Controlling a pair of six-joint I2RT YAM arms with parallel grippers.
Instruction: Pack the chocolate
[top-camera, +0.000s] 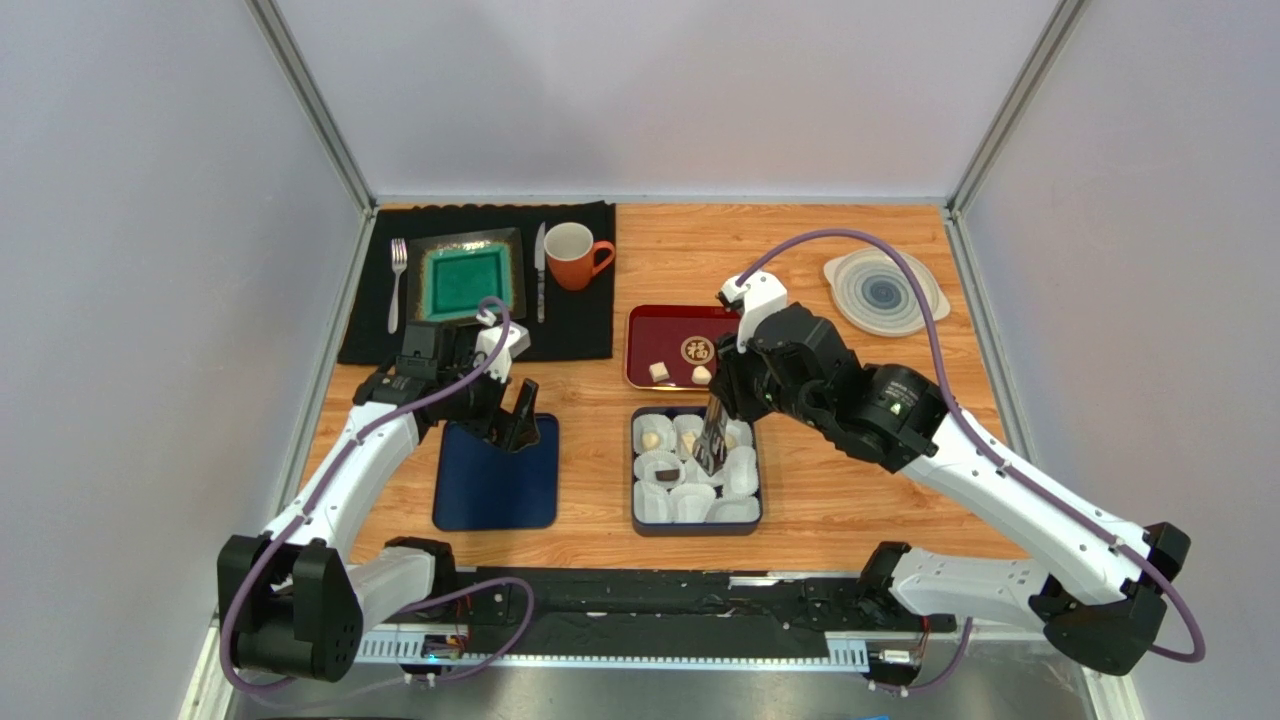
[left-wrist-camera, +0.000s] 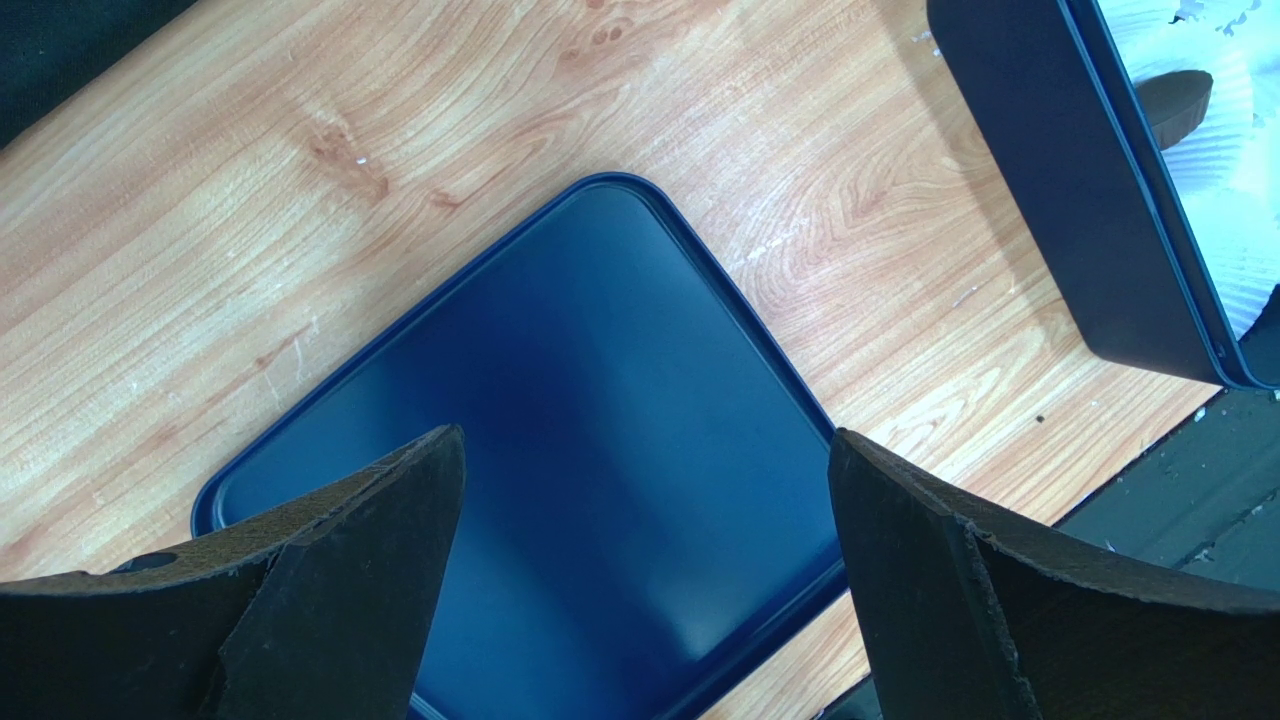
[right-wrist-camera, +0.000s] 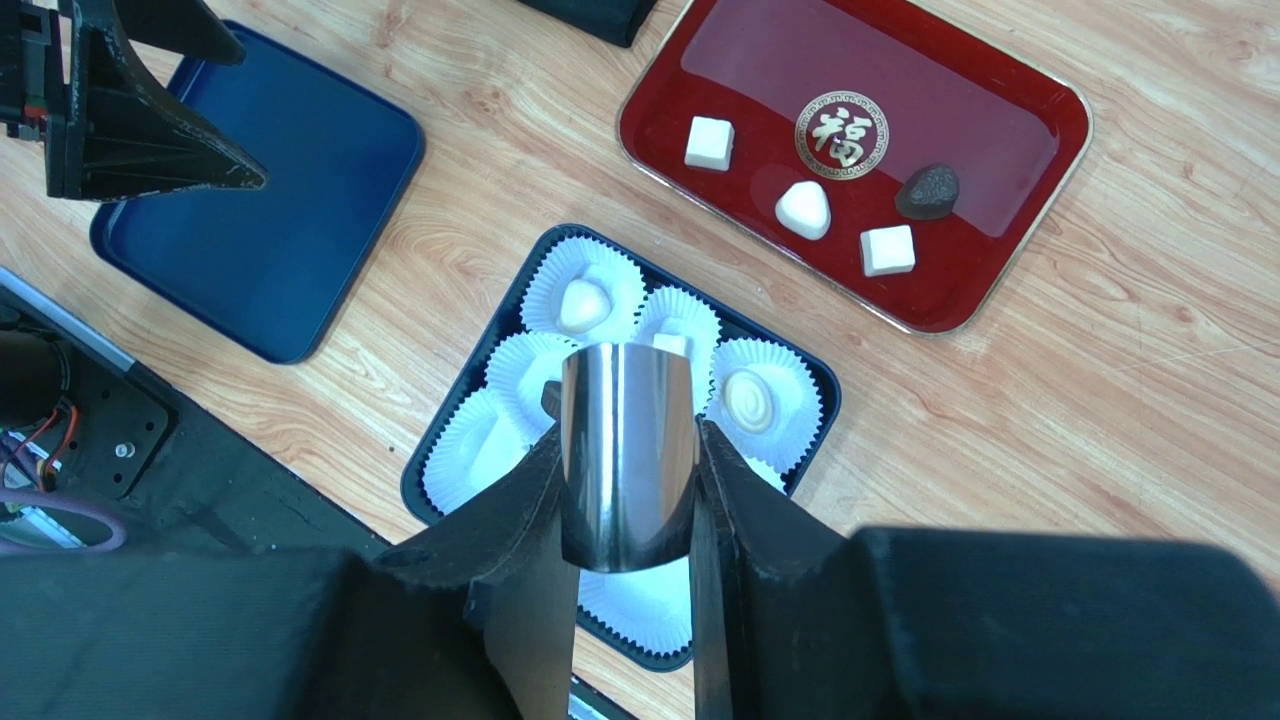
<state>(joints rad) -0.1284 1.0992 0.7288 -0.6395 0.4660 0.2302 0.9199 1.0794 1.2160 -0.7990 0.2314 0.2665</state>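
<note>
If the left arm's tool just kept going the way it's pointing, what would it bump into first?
Most likely the flat dark blue tray: the open left tool points down at it at a slant, though the gap between them is unclear.

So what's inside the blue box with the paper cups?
White paper cups, some holding sweets: a white sweet, a cream sweet and a dark sweet. The right pincer and its shiny metal tool cover parts of the middle and back cups, so what's in those can't all be seen.
</note>
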